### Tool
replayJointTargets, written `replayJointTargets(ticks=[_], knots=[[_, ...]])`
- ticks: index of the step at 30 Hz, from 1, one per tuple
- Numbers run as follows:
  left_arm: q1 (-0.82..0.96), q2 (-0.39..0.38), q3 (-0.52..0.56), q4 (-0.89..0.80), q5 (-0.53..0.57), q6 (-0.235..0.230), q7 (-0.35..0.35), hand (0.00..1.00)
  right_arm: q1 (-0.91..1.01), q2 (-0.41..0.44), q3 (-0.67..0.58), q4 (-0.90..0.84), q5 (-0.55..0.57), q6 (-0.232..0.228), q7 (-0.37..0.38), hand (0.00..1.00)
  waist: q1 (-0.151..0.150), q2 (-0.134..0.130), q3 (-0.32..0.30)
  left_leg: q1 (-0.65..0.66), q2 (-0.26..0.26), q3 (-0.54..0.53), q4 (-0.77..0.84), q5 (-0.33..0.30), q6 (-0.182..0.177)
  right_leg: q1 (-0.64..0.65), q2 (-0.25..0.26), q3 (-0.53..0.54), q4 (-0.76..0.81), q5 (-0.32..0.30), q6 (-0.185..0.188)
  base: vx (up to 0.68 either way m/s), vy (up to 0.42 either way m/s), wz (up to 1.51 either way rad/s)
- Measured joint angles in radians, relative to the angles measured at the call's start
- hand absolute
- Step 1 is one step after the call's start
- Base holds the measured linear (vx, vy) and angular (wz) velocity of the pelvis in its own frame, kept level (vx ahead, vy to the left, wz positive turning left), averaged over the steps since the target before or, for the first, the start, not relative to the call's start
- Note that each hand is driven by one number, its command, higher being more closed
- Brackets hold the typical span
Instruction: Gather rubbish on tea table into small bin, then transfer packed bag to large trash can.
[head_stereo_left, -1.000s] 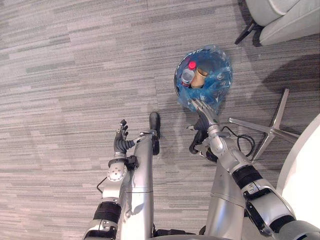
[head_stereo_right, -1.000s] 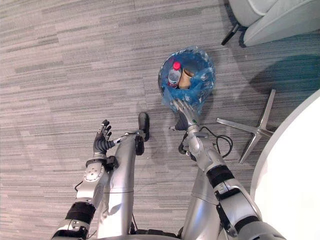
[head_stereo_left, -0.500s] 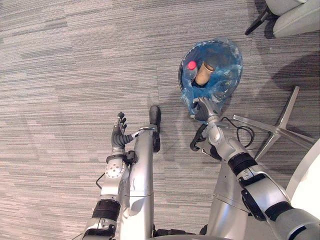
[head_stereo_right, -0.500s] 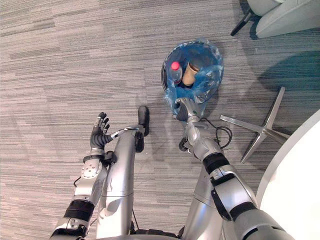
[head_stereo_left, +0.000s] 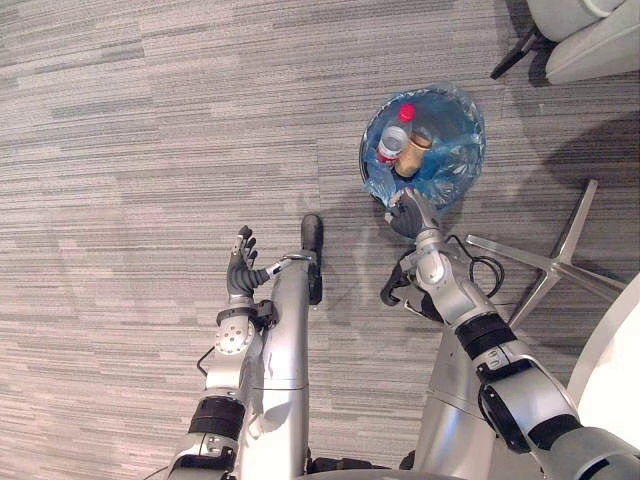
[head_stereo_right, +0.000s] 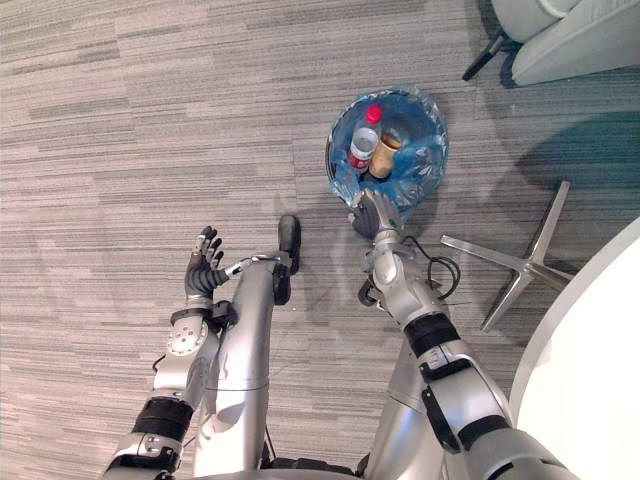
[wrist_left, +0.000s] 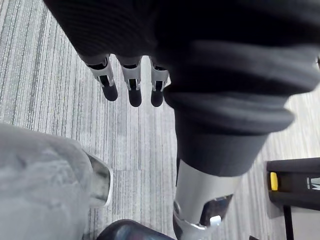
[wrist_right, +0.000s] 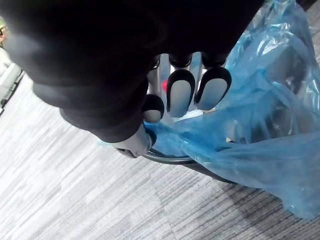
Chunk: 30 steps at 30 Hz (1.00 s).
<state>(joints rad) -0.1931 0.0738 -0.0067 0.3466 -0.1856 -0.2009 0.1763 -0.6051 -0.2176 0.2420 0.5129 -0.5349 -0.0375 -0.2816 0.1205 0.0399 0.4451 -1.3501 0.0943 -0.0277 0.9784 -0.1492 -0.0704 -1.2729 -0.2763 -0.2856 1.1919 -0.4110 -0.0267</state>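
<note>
Left eye view: the left hand (head_stereo_left: 240, 268) hangs over the carpet (head_stereo_left: 150, 150), fingers relaxed and empty. Further right, the right hand (head_stereo_left: 408, 212) pinches the near edge of the blue bag (wrist_right: 250, 150) lining the small bin (wrist_right: 170, 160) on the floor. The film looks thin, soft and slippery, with a bottle (head_stereo_left: 392, 145) and cup (head_stereo_left: 412, 155) inside, probably a light load. Best gathered at its rim.

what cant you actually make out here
Lower contents of the small bin: the bottle, cup and folds of the blue bag cover them in the eye views.
Right hand grip: in its wrist view the dark cover hides how much bag its fingers pinch.
White table top: cut off by the eye views' right edge.
Chair: cut off at the top corner.
</note>
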Motion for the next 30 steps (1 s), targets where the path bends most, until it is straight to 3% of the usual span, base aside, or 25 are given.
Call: replayJointTargets(ticks=[9,16,25,30], knots=[[0.011,-0.023,-0.025,-0.001,0.002,0.01,-0.003,0.0,0.121,0.076,-0.034,-0.108,0.214,-0.04,0.018,1.0,-0.002,-0.004,-0.002,0.174,0.01,-0.002,-0.125,0.024,-0.021,0.175,0.028,-0.032,-0.12,0.021,-0.032,0.01,0.006,-0.01],[0.021,-0.025,-0.041,0.002,0.005,0.023,-0.018,0.0,0.208,0.122,-0.045,-0.189,0.428,-0.094,0.052,1.0,-0.029,-0.009,-0.005,0.356,0.021,-0.005,-0.272,0.063,-0.032,0.355,0.056,-0.067,-0.256,0.051,-0.04,0.06,-0.02,0.0],[0.139,-0.024,-0.079,0.028,0.006,0.029,-0.047,0.0,0.383,0.187,-0.042,-0.228,0.656,-0.113,0.112,1.0,-0.034,-0.069,-0.047,0.649,0.026,0.032,-0.463,0.086,-0.024,0.637,0.09,-0.072,-0.461,0.1,-0.002,0.06,0.006,-0.07],[0.206,-0.02,-0.113,0.057,0.029,0.035,-0.05,0.0,0.478,0.212,-0.037,-0.278,0.724,-0.118,0.145,1.0,-0.035,-0.084,-0.125,0.799,0.02,0.059,-0.577,0.102,-0.013,0.778,0.101,-0.072,-0.582,0.131,0.011,0.07,0.029,-0.06]])
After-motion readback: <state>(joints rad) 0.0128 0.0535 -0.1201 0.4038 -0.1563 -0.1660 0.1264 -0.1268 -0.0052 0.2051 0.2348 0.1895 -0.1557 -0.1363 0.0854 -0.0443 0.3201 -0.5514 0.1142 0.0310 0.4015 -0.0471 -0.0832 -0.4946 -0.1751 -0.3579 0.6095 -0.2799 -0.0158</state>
